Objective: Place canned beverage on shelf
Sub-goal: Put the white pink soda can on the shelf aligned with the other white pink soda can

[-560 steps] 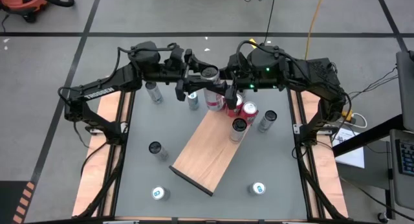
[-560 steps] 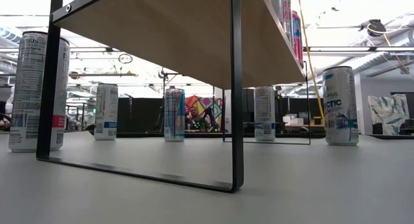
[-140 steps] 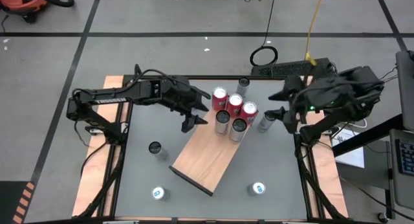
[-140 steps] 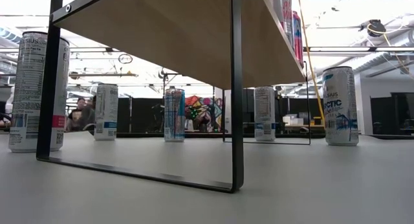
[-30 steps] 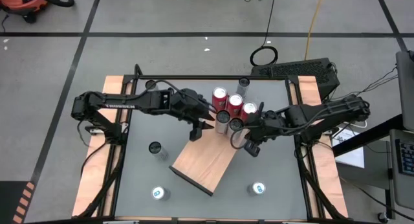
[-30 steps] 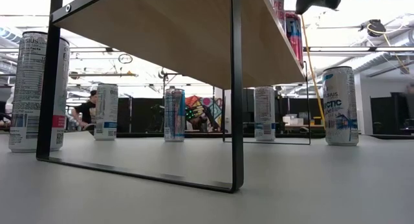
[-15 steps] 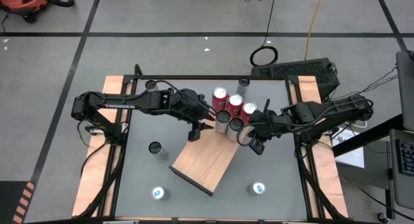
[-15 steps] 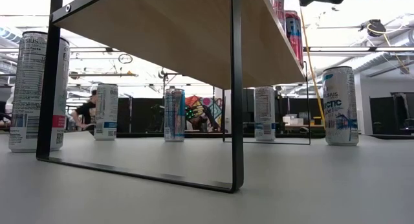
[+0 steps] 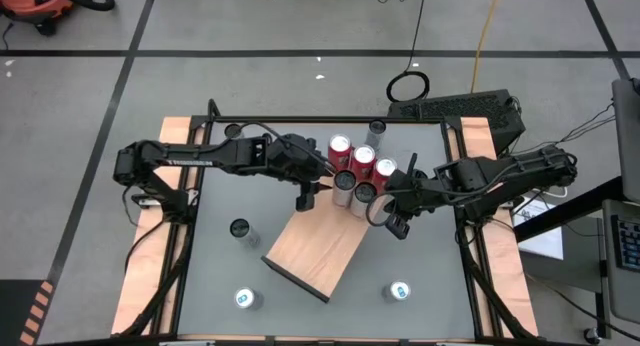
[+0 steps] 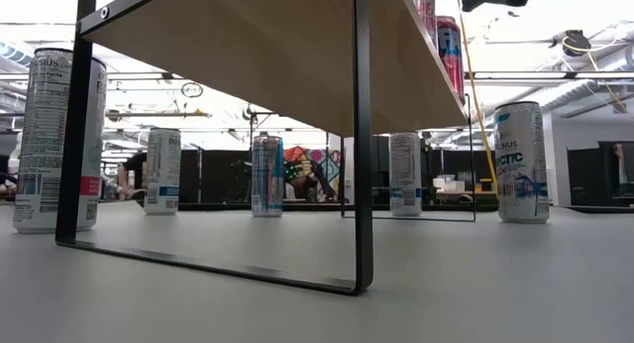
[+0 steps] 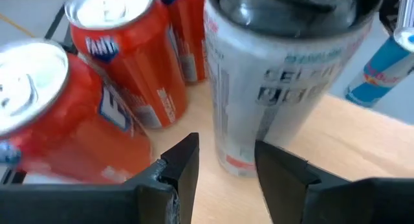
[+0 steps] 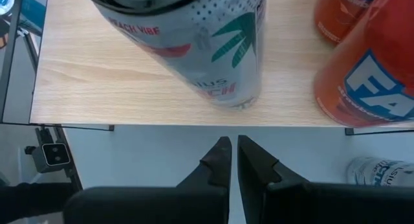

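The shelf is a light wooden board on black legs, seen from below in the low view. Three red cans and two dark-topped silver cans stand on its far end. My left gripper hovers open at that end. Its fingers point at the foot of a silver can with red cans beside it, and touch nothing. My right gripper is shut just off the shelf's right edge, facing a silver can with a green leaf print.
Loose cans stand on the grey tabletop: one left of the shelf, two near the front edge, two at the far edge. In the low view they show as tall cans around the shelf's black legs.
My right gripper, still shut, has drawn back a little from the cans toward the table's right edge, uncovering the top of the nearest silver can. My left gripper has rolled slightly at the wrist beside the cans. The cans have kept still.
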Motion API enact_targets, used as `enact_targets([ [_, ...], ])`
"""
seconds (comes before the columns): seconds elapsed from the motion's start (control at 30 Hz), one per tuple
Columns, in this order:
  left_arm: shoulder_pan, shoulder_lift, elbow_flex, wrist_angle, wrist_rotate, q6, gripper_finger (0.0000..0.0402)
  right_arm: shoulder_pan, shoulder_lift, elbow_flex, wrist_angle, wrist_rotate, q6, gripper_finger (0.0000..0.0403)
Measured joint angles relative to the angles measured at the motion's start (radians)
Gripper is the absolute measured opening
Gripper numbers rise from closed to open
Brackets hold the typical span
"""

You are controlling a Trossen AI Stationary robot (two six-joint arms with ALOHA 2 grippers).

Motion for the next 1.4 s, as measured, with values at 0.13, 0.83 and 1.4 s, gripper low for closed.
enact_targets([
  [0.13, -0.001, 0.014, 0.000, 0.007, 0.004, 0.001, 0.0152, 0.000, 0.000, 0.000, 0.000, 0.000, -0.001, 0.0000],
  [0.83, -0.008, -0.034, -0.001, -0.082, 0.006, -0.058, 0.0152, 0.000, -0.004, 0.002, -0.018, 0.054, 0.111, 0.0000],
  [1.4, -0.101, -0.158, 0.000, -0.073, -0.045, -0.220, 0.0152, -0.272, 0.145, 0.488, -0.244, 0.045, -0.061, 0.0000],
])
